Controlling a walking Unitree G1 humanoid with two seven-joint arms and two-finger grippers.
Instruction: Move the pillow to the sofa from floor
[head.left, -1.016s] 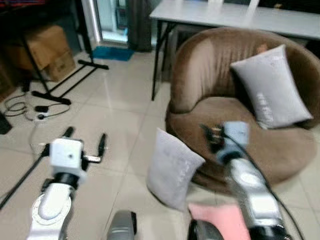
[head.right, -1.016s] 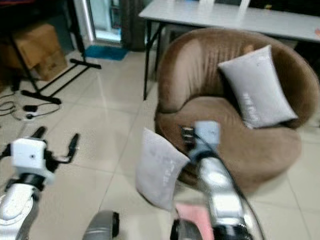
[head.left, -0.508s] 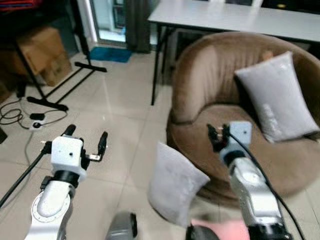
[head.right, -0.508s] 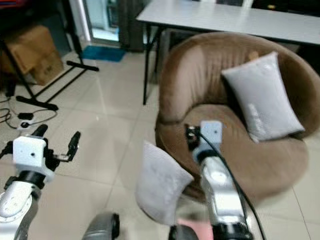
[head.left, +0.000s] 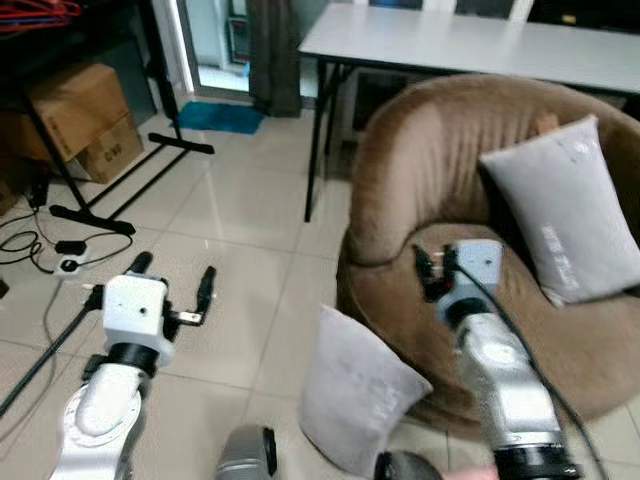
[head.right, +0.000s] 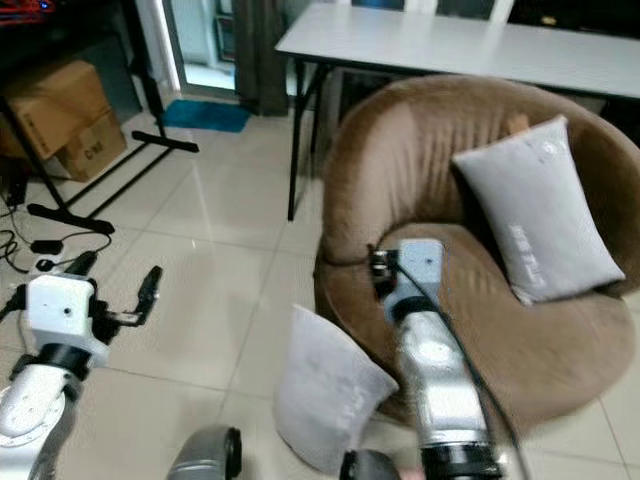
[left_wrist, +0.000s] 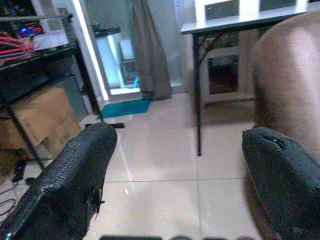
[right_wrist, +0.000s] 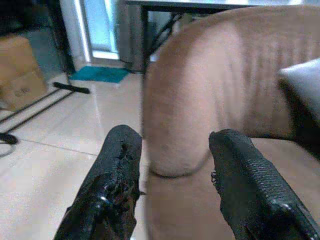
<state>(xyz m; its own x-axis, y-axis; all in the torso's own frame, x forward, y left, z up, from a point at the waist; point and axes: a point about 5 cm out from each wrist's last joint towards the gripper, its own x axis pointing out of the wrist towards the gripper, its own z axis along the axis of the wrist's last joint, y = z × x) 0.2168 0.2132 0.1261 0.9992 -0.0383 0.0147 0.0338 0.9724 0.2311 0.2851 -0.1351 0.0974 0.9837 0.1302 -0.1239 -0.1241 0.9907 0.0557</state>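
Observation:
A grey pillow (head.left: 352, 400) stands tilted on the tiled floor, leaning against the front of a round brown sofa (head.left: 420, 170). A second grey pillow (head.left: 562, 215) rests upright inside the sofa against its back. My right gripper (head.left: 432, 270) is raised over the sofa's front rim, above and to the right of the floor pillow, open and empty. In the right wrist view its fingers (right_wrist: 120, 175) frame the sofa's arm (right_wrist: 200, 100). My left gripper (head.left: 172, 277) is held open over bare tiles to the left of the pillow, holding nothing.
A white table (head.left: 470, 45) stands behind the sofa. At the far left are cardboard boxes (head.left: 85, 115), a black floor stand (head.left: 150, 150) and cables with a plug (head.left: 55, 255) on the tiles. Open tiled floor (head.left: 250, 220) lies between my arms.
The camera has shifted, so the sofa and both pillows sit lower and further right. Both grippers stay open and empty, the right one a little higher over the sofa rim.

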